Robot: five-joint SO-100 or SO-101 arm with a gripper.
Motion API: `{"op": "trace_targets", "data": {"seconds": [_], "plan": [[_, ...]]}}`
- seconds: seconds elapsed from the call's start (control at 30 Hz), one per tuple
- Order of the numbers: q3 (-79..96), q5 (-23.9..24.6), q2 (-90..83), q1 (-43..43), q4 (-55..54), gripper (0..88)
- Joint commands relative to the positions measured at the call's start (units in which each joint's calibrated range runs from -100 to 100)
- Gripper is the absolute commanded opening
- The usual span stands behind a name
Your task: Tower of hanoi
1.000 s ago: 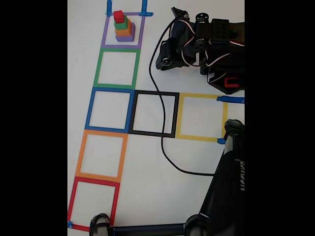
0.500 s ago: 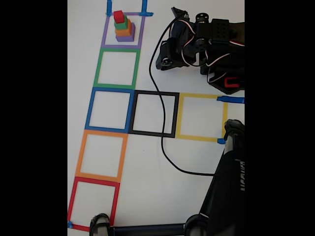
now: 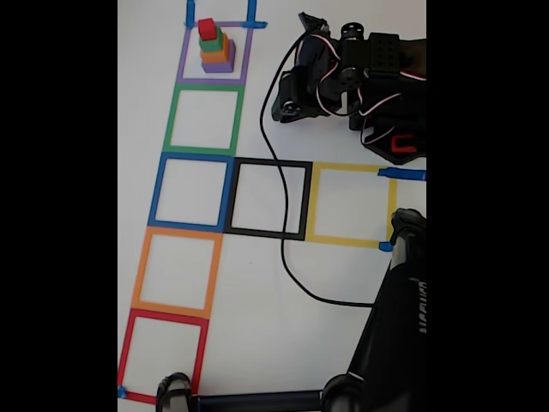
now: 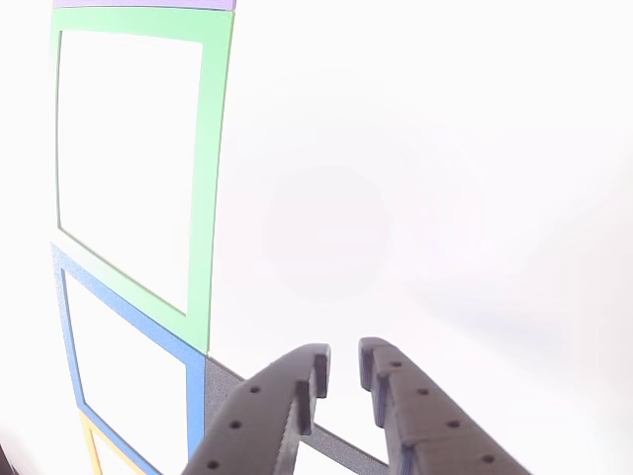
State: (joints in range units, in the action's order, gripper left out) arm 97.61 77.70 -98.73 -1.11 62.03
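Observation:
The tower of hanoi stands stacked inside the purple tape square at the top left of the fixed view: purple cube (image 3: 219,65) at the bottom, then orange (image 3: 215,54), green (image 3: 211,41) and the red cube (image 3: 207,28) on top. My arm is folded at the top right, with the gripper (image 3: 280,112) pointing left, well to the right of the stack and apart from it. In the other view the gripper (image 4: 344,362) hangs over the white table near the green and blue tape squares. Its black fingers (image 4: 287,401) stand nearly together with nothing between them.
A column of tape squares runs down the left: green (image 3: 204,120), blue (image 3: 194,190), orange (image 3: 176,272), red (image 3: 163,356). Black (image 3: 268,199) and yellow (image 3: 350,203) squares lie to the right. A black cable (image 3: 283,232) crosses the black square. A black stand (image 3: 390,335) fills the lower right.

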Motion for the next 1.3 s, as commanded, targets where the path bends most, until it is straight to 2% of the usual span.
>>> {"op": "trace_targets", "data": {"seconds": [0.0,0.3,0.47,0.57,0.7,0.8,0.87,0.9,0.97,1.0,1.07,1.1,1.17,1.2,1.27], "plan": [[0.39,-1.2,-1.19,-0.61,-0.98,1.5],[0.39,-2.21,-1.19,-1.48,-0.98,1.5],[-1.79,-12.69,-1.19,1.69,-2.52,1.5],[-7.16,-23.34,0.27,3.99,-2.27,1.5],[-15.34,-40.93,3.5,5.91,-2.36,1.5],[-22.16,-51.92,6.57,7.54,-2.44,1.5],[-26.97,-64.43,9.07,8.97,-2.6,1.5],[-29.61,-67.98,10.2,9.74,-2.68,1.5],[-34.16,-79.47,11.89,11.47,-2.84,1.5],[-36.34,-86.91,12.62,12.33,-3.25,1.5],[-39.43,-98.75,13.83,14.06,-5.43,1.5],[-40.7,-108.72,14.32,14.63,-6.89,1.5],[-42.52,-118.86,15.45,16.16,-10.13,1.5],[-43.43,-130.19,16.34,17.22,-10.86,1.5],[-44.79,-148.28,18.11,19.23,-11.83,1.4]]}}
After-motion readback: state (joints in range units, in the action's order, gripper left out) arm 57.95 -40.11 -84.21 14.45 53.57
